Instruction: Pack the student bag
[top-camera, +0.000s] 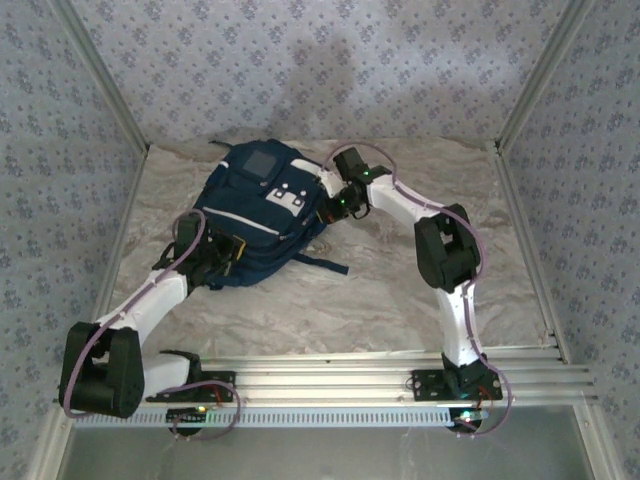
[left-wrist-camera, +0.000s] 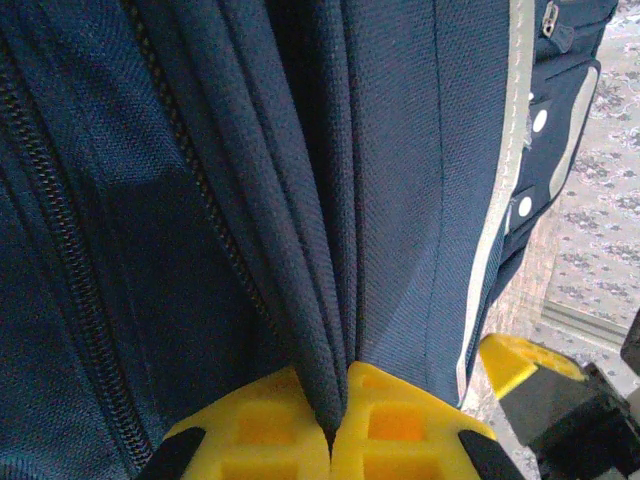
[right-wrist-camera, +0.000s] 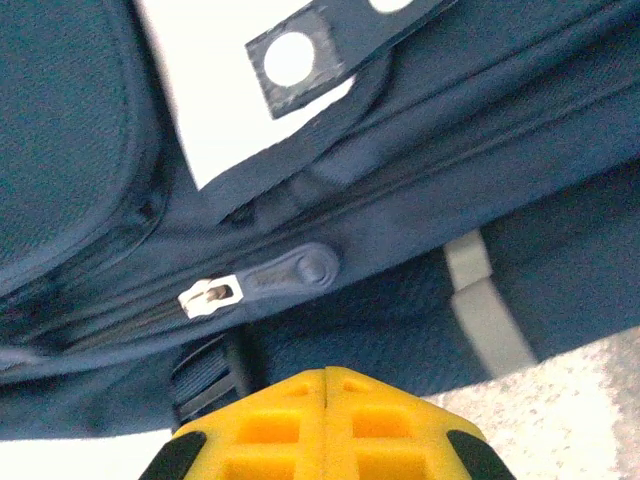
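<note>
The left arm extends forward, the left gripper pinching a fold of the navy-blue fabric backpack. The right arm bends inward, the right gripper with fingers pressed together beside it.

The table has a pale top with grey swirly marks, like stone. It may be a crinkled cloth; it is hard to tell. Behind the table is a back wall with blue-grey paper and lots of little flower shapes. The same paper is on the left wall and the right wall beside the table. A shiny metal post rises by the table's far left corner, and another post by its far right corner. Silver rails run along the table's near edge.
</note>
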